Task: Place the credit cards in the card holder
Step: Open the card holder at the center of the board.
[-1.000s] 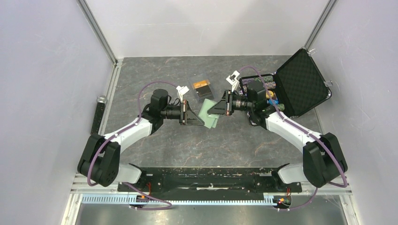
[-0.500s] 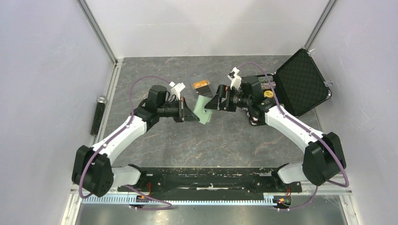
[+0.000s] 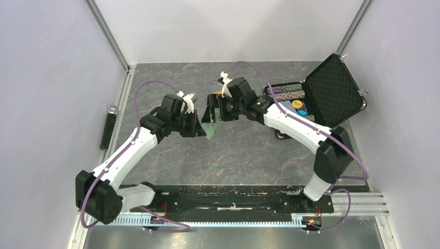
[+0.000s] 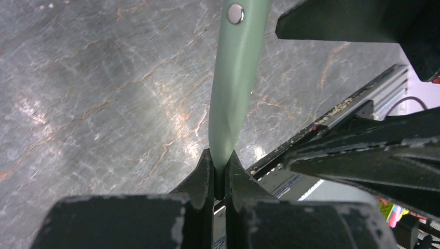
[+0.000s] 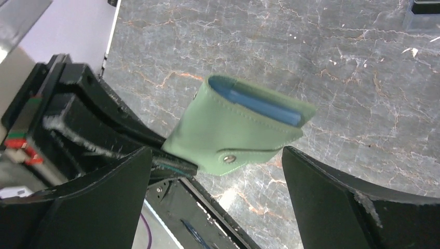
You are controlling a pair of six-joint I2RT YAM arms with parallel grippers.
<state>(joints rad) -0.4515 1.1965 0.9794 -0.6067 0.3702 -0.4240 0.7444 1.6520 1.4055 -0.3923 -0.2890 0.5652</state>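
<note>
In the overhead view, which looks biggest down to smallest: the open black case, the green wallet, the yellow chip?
Largest: open black hard case.
Middle: pale green wallet, seen nearly edge-on, so it looks slimmer than it would lying flat.
Smallest: round yellow poker chip in the case.

The left pincer (image 4: 218, 168) clamps the card holder (image 5: 233, 129), right pincer (image 5: 217, 155) spread wide opposite.

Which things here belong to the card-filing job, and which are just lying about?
Job: pale green snap-tab wallet, pinched by left gripper; open right gripper facing it.
Lying about: open black hard case with metal edges; striped poker chips inside it.
</note>
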